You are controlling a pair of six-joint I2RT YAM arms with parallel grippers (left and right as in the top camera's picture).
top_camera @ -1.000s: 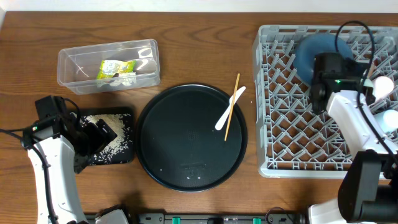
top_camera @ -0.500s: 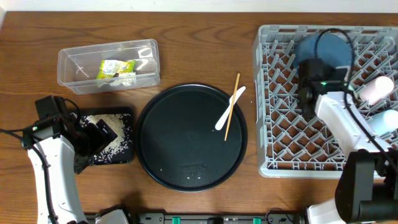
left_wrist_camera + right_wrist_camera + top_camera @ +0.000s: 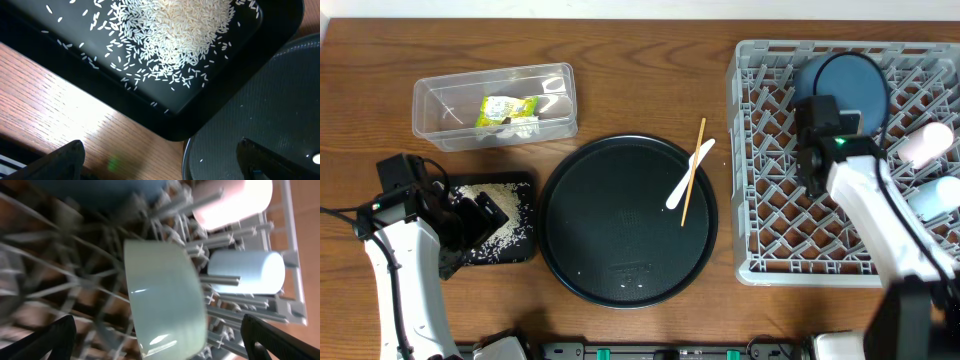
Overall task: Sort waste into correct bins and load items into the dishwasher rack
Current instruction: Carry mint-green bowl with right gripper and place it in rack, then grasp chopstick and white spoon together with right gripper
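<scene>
Once above blue bowl (image 3: 847, 82), right hand (image 3: 155, 332) leftward.

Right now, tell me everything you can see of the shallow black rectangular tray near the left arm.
The shallow black rectangular tray looks like glossy black plastic, with rounded corners and a low raised rim. It lies flat on the wooden table, close beside the large round black tray; whether they touch is unclear. A heap of loose white rice grains sits inside, with strays scattered around it. The left tool hangs open above it, and the arm hides part of the tray from overhead.
</scene>
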